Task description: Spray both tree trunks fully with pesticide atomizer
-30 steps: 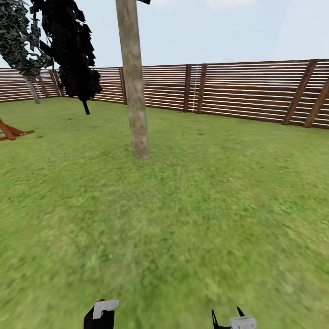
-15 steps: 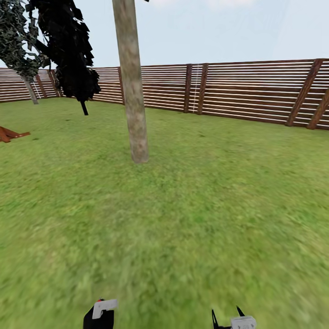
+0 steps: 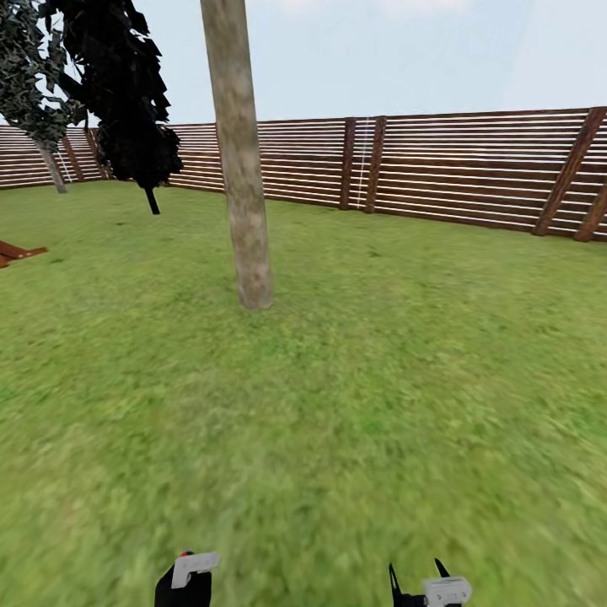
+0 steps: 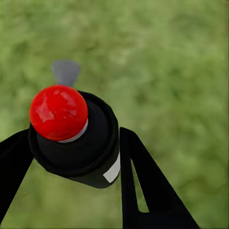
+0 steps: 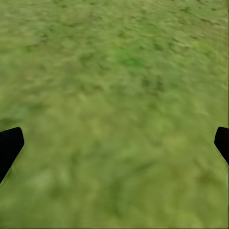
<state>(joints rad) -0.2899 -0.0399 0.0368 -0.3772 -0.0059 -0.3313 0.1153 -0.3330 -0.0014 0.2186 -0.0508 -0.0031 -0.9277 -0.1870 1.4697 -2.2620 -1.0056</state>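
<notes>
Grass lawn (image 3: 379, 405) spreads under both arms. Left gripper (image 4: 71, 143) clamps the pesticide atomizer (image 4: 78, 143); right gripper (image 5: 114, 143) gapes empty. Ahead of the left gripper, well apart, stands the upright tree trunk (image 3: 240, 185).

A reddish-brown wooden object (image 3: 15, 251) lies beneath pale sky (image 3: 379, 51).

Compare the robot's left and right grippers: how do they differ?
The left gripper is shut on the pesticide atomizer, a black bottle with a red top; the right gripper holds nothing. The left jaws sit close around the bottle; the right jaws are spread wide. Both hang over the grass.
</notes>
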